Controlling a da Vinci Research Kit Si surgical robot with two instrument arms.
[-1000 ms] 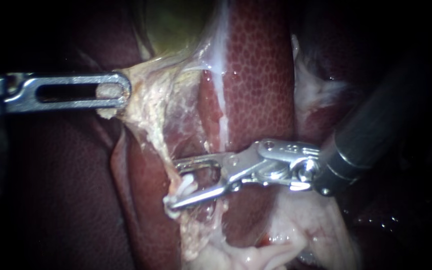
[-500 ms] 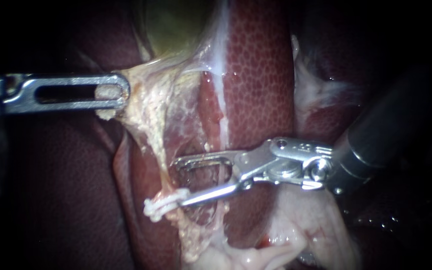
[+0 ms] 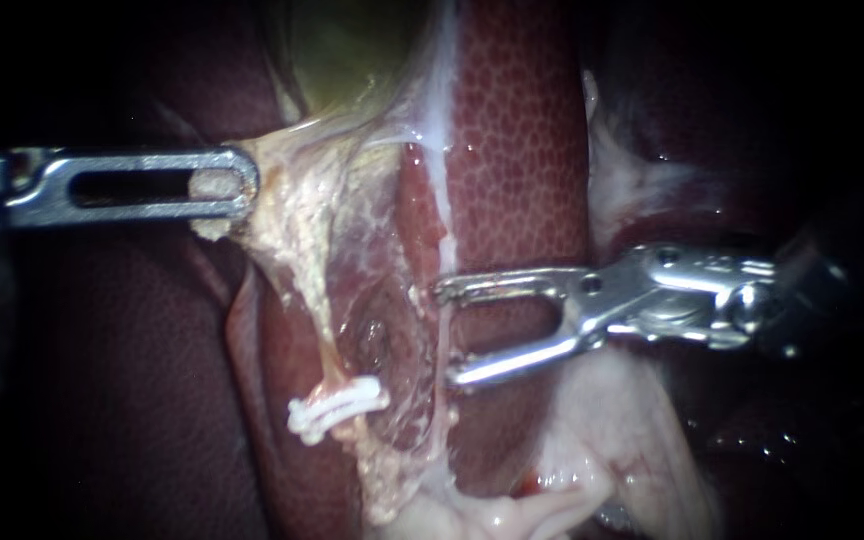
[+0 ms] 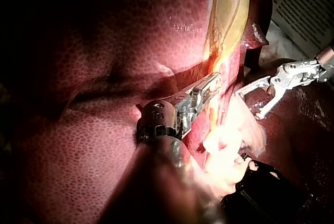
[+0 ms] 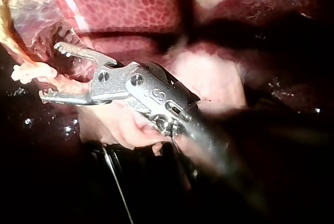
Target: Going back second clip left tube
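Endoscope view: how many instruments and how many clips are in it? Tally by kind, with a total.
Instruments: 2 (left instrument, right instrument)
Clips: 2 (white clips)
Total: 4

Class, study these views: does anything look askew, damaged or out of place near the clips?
Mildly: the white clips sit slanted across the left tube, not square. The right instrument has open, empty jaws, apart from them. No tear or spill shows.
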